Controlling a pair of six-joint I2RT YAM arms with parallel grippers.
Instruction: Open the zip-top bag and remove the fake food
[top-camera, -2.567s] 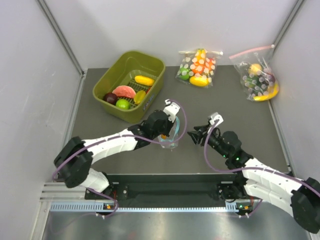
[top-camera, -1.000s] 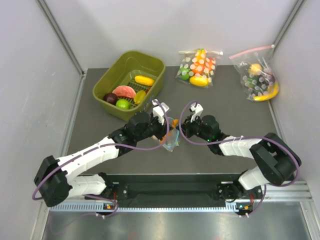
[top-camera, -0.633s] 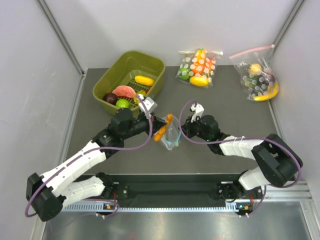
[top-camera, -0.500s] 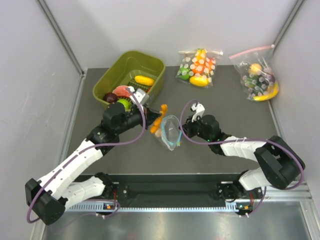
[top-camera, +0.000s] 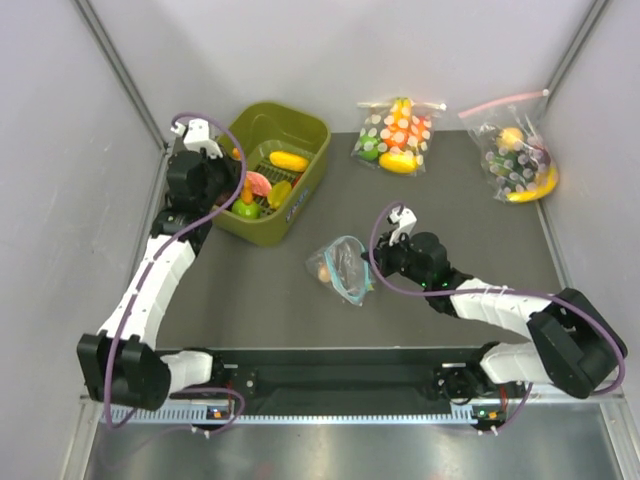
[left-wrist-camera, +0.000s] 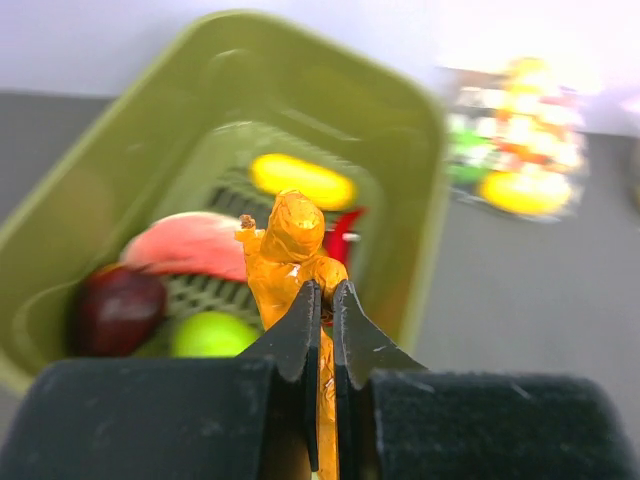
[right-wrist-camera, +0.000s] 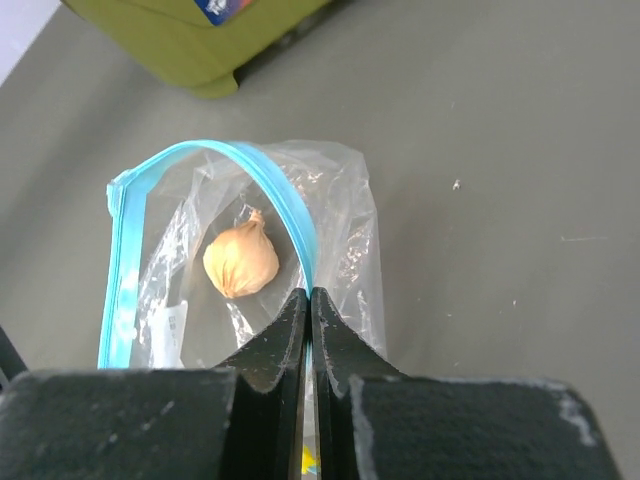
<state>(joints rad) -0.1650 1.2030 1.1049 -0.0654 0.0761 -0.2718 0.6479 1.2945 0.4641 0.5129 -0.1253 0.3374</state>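
Observation:
The small clear zip-top bag (top-camera: 340, 268) lies open on the dark table, its light-blue strip curved wide (right-wrist-camera: 200, 160). My right gripper (top-camera: 368, 262) is shut on that strip (right-wrist-camera: 309, 295). A tan-orange bulb-shaped piece (right-wrist-camera: 240, 262) is inside the bag. My left gripper (top-camera: 235, 185) is shut on an orange carrot piece (left-wrist-camera: 295, 250) and holds it over the olive-green bin (top-camera: 305, 190). A round green fruit (left-wrist-camera: 210, 335) lies in the bin.
The bin (left-wrist-camera: 420, 200) also holds a yellow piece (left-wrist-camera: 300, 180), a pink-red piece (left-wrist-camera: 190, 245) and a dark purple one (left-wrist-camera: 115, 305). Two white-dotted bags (top-camera: 397, 135) (top-camera: 520, 155) lie at the back. Grey walls stand on both sides.
My left gripper drew the carrot piece out of the bag's mouth and carried it back-left to above the bin. My right gripper closed on the strip; the bag settled open.

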